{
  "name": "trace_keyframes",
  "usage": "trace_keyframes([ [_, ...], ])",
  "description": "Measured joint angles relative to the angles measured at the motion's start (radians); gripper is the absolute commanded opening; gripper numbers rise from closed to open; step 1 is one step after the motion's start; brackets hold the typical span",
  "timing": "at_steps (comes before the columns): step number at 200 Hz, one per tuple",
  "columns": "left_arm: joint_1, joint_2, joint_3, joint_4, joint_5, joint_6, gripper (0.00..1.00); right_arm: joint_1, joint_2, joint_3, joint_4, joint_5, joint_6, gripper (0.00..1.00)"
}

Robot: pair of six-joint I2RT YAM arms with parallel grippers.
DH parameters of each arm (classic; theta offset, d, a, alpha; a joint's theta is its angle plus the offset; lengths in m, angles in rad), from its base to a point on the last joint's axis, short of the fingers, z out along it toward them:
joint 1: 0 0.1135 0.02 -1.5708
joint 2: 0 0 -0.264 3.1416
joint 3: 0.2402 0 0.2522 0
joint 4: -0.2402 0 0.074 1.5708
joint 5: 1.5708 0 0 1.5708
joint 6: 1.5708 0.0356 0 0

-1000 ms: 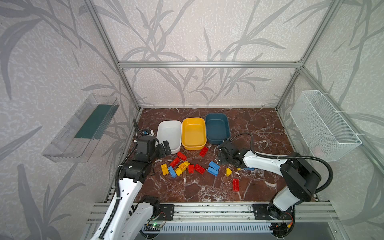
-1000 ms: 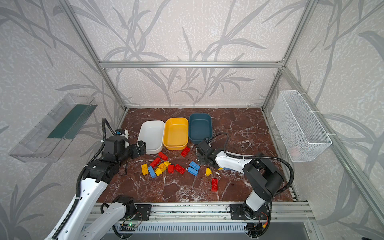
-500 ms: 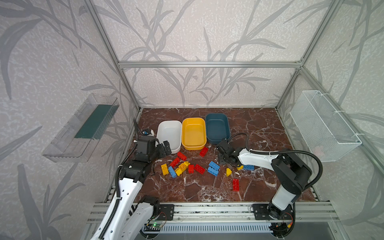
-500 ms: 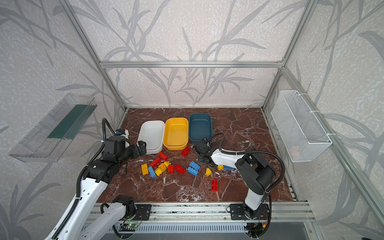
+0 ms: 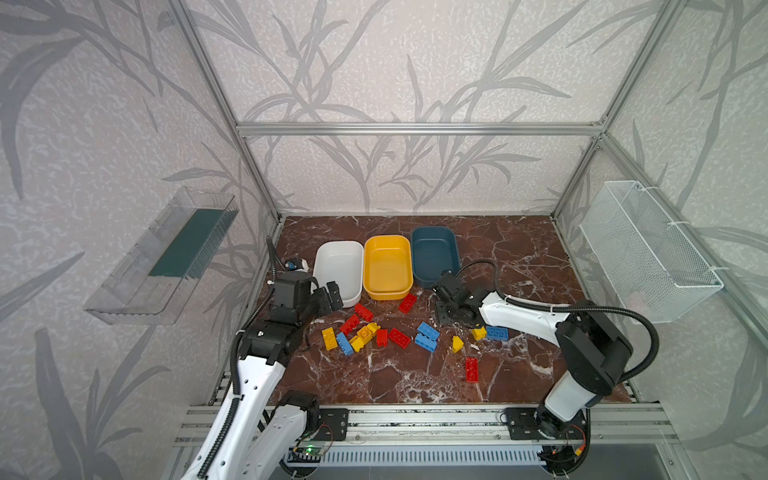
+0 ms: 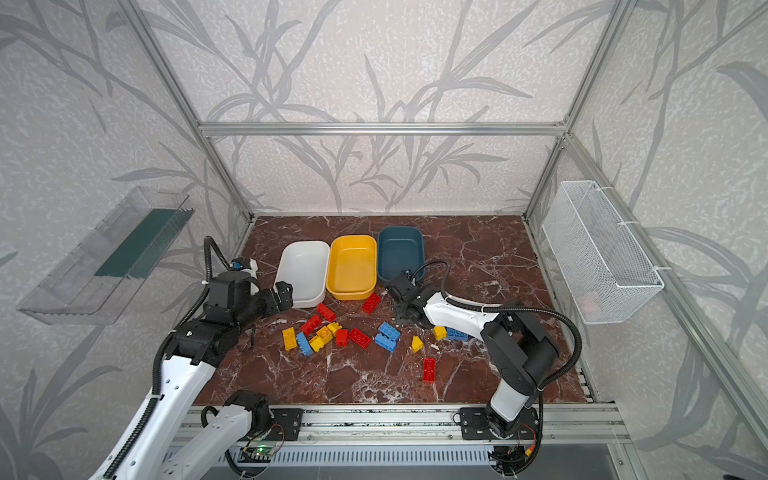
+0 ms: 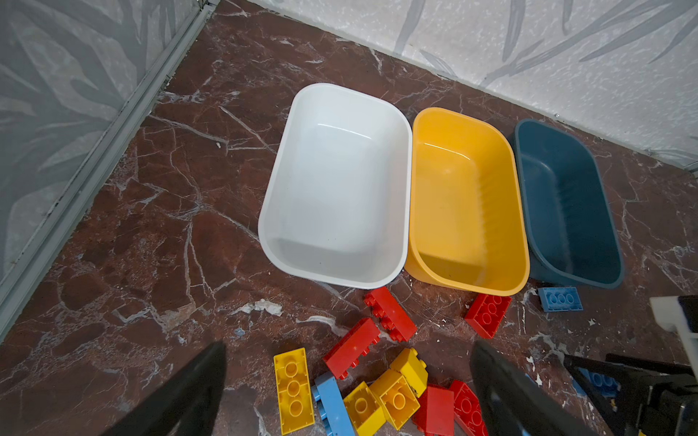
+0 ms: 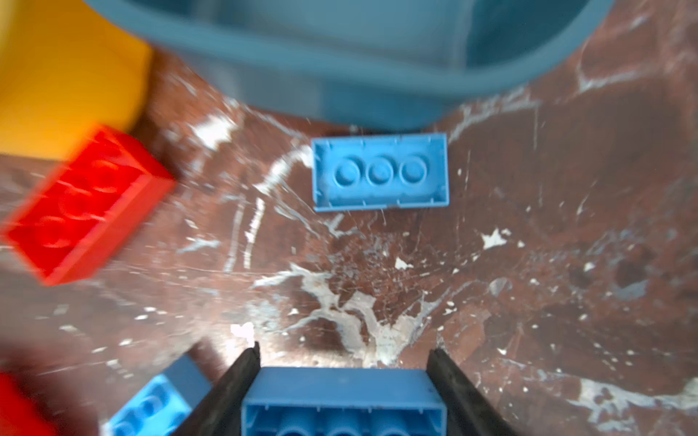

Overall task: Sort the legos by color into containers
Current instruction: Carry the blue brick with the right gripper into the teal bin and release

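Right jaws pinch a light blue brick [image 8: 342, 400] close to the worktop [image 5: 519, 257], just in front of the teal tub [image 5: 434, 257]! Left jaws hang spread wide above the scattered red, yellow and blue legos [image 7: 394, 394] near the white tub [image 5: 338, 270]; the yellow tub [image 5: 386, 266] sits between those two, side by side

white tub [image 6: 303, 270], yellow tub [image 6: 351, 266], teal tub [image 6: 400, 253] side by side on surface [image 6: 478, 249]; red/yellow/blue legos [image 6: 360, 337] scattered in front; left gripper [image 6: 279, 297] just beside white tub's near corner; right gripper [image 6: 402, 307] low, just before teal tub
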Motion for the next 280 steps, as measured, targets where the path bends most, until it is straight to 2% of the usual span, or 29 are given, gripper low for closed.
trace_keyframes([
  [64, -0.001, 0.0, 0.0, -0.002, 0.005, -0.001, 0.99, -0.005, -0.138, 0.106, -0.05, -0.003, -0.079, 0.49],
  [137, -0.011, -0.005, 0.0, -0.009, 0.006, -0.002, 0.99, -0.071, -0.127, 0.321, -0.114, -0.076, -0.148, 0.49],
  [198, -0.012, 0.027, 0.0, -0.023, 0.027, 0.001, 0.99, -0.191, 0.087, 0.497, -0.113, -0.211, -0.139, 0.49],
  [238, -0.012, 0.044, 0.0, -0.023, 0.045, 0.001, 0.98, -0.232, 0.278, 0.613, -0.114, -0.271, -0.13, 0.49],
  [280, -0.012, 0.077, 0.0, -0.023, 0.071, 0.002, 0.97, -0.269, 0.394, 0.687, -0.119, -0.308, -0.123, 0.5],
])
